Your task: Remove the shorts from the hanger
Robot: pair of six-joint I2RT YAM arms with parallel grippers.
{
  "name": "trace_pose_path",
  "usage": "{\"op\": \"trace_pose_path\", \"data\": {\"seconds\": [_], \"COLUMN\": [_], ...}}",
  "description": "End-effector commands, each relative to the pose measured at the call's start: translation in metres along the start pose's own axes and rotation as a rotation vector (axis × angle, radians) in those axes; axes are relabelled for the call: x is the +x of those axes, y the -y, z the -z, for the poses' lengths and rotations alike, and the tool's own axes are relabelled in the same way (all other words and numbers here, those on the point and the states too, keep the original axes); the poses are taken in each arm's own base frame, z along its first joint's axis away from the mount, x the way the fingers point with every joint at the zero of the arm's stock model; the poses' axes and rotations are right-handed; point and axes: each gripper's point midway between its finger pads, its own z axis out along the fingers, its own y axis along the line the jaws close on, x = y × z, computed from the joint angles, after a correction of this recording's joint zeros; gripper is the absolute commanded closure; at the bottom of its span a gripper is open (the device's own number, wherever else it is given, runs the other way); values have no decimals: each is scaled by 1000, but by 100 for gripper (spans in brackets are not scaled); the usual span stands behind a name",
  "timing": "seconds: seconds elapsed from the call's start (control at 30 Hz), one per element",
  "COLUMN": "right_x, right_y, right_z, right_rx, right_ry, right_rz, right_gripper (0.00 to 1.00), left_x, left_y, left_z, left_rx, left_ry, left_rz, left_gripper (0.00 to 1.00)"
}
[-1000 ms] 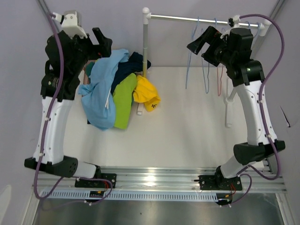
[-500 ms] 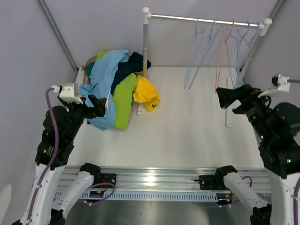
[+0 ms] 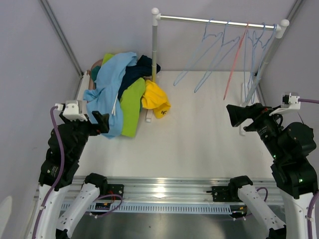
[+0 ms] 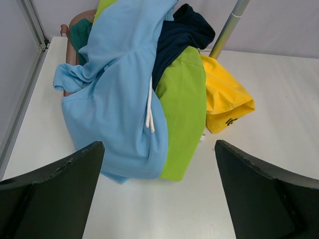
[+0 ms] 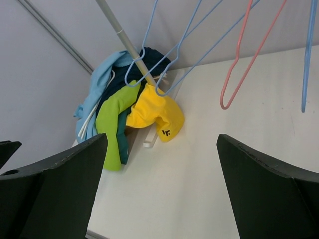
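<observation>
The shorts lie in a heap on the table at the back left: light blue, navy, lime green, bright yellow, and dark teal mostly buried. No shorts hang on the hangers, which are bare and swung out to the left. My left gripper is open and empty, just in front of the heap. My right gripper is open and empty over the right side of the table. Its view shows the yellow shorts far off.
A white rail on two posts spans the back, with several blue hangers and one pink hanger. The left post stands against the heap. Grey walls close in on both sides.
Both arms have moved from up by the rail to nearer the front, the left one also dropping lower. The bare hangers have swung out to the left.
</observation>
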Motion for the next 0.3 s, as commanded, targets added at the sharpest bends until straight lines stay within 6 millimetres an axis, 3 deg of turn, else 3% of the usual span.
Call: {"op": "trace_pose_path", "data": {"seconds": [0.0, 0.27], "right_x": [-11, 0], "right_y": [-6, -1], "right_z": [-2, -10], "right_rx": [-28, -11], "right_ry": [48, -1], "right_rz": [11, 8], "right_gripper": [1, 1], "left_x": [-5, -9], "left_y": [-5, -8], "left_z": [1, -2], "left_rx": [-28, -53], "left_ry": [10, -1], "left_rz": [-14, -28], "left_gripper": [1, 1]}}
